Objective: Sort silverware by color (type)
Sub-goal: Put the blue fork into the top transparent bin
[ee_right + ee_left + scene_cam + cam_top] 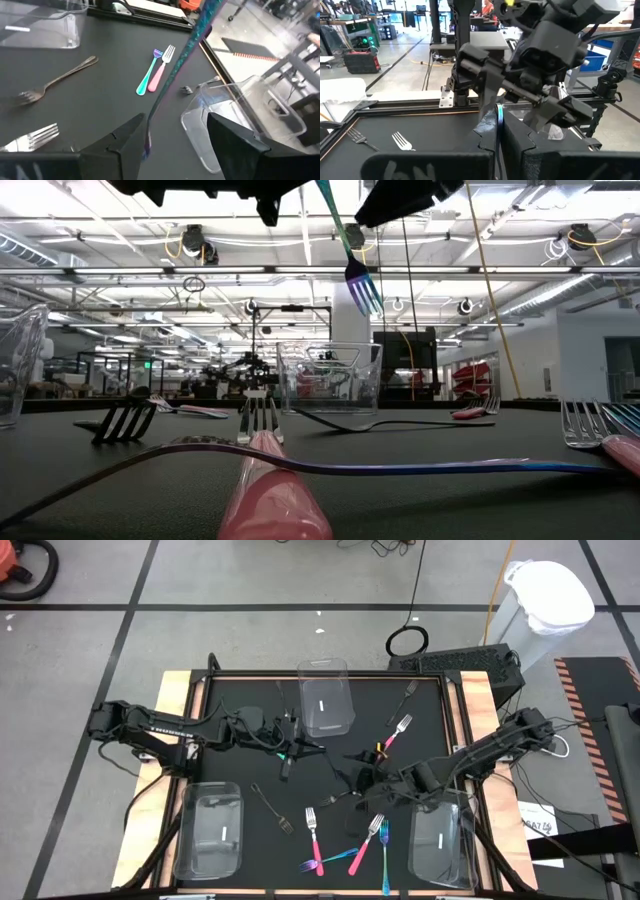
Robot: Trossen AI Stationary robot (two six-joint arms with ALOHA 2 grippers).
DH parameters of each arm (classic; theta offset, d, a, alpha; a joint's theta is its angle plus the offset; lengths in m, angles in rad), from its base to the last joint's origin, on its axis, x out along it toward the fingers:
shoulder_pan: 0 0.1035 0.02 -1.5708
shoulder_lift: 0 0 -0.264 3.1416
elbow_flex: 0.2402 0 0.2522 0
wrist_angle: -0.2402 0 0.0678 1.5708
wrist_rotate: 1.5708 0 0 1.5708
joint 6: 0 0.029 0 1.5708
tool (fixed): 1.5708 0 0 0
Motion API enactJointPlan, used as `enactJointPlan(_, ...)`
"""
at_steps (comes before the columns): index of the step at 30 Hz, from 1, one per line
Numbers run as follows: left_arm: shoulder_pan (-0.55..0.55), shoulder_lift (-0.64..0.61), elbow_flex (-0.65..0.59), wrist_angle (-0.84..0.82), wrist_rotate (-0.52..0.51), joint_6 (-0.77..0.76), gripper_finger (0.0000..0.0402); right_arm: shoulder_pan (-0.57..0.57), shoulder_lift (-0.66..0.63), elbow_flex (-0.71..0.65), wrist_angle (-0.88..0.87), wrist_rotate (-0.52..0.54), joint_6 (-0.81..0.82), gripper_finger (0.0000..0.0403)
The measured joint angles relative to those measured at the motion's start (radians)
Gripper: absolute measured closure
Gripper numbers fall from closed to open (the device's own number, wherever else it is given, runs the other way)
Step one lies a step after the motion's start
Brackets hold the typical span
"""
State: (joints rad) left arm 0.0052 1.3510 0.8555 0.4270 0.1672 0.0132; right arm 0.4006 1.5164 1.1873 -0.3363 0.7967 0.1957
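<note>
Handover territory, by the look of it. The left gripper (499, 145) sits around the middle of the high view, fingers pinched narrow on the thin edge of a teal fork (362, 285). In the low view that fork hangs in the air near the top centre, tines down, well clear of the black table (240, 725).

The right gripper (175, 135) is just to the right of the left one in the high view. Its fingers stand wide apart, and the teal handle runs up between them, close against one finger. So it's around the fork but not clamped on it. My guess is the fork is held up off the table so the second arm can get at the handle cleanly. The clear bin (440, 840) at lower right is on the right arm's side, which would make sense as a drop spot.

Plenty left to sort:
- a pink fork (314, 835) at lower centre
- a crossed pink and teal pair (370, 840) beside it
- another pink-handled fork (395, 732) right of centre
- four dark forks, two near the top, one left of centre and one near the centre

The top bin (325, 700) and the lower-left bin (210, 830) don't seem to have any silverware in them.
</note>
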Motion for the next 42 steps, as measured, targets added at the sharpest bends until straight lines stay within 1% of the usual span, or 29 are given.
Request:
enactJointPlan(4, 0.000, 0.000, 0.000, 0.001, 0.000, 0.047, 0.0389, -0.024, 0.001, 0.000, 0.030, -0.025, 0.038, 0.0198)
enactJointPlan(8, 0.000, 0.007, 0.000, 0.000, 0.000, 0.052, 0.0389, -0.031, 0.004, 0.000, 0.058, -0.045, 0.032, 0.0206)
enactJointPlan(18, -0.001, 0.007, 0.000, 0.010, 0.000, 0.054, 0.0389, -0.041, 0.003, -0.074, 0.250, -0.043, -0.054, 0.0247)
enactJointPlan(25, -0.001, 0.041, 0.000, 0.047, 0.000, 0.057, 0.0389, -0.070, 0.003, -0.093, 0.256, -0.047, -0.063, 0.0267)
enactJointPlan(31, -0.002, 0.094, 0.000, 0.103, 0.000, 0.133, 0.0389, -0.102, 0.003, -0.108, 0.253, -0.141, -0.078, 0.0286)
enactJointPlan(34, -0.002, 0.115, 0.000, 0.144, 0.000, 0.135, 0.0389, -0.114, 0.003, -0.115, 0.256, -0.147, -0.086, 0.0300)
enactJointPlan(37, -0.002, 0.116, 0.000, 0.141, 0.000, 0.135, 0.0389, -0.119, 0.003, -0.122, 0.254, -0.148, -0.092, 0.0320)
enactJointPlan(42, -0.001, 0.116, 0.000, 0.139, 0.011, 0.135, 0.0389, -0.119, 0.003, -0.123, 0.255, -0.155, -0.103, 0.0368)
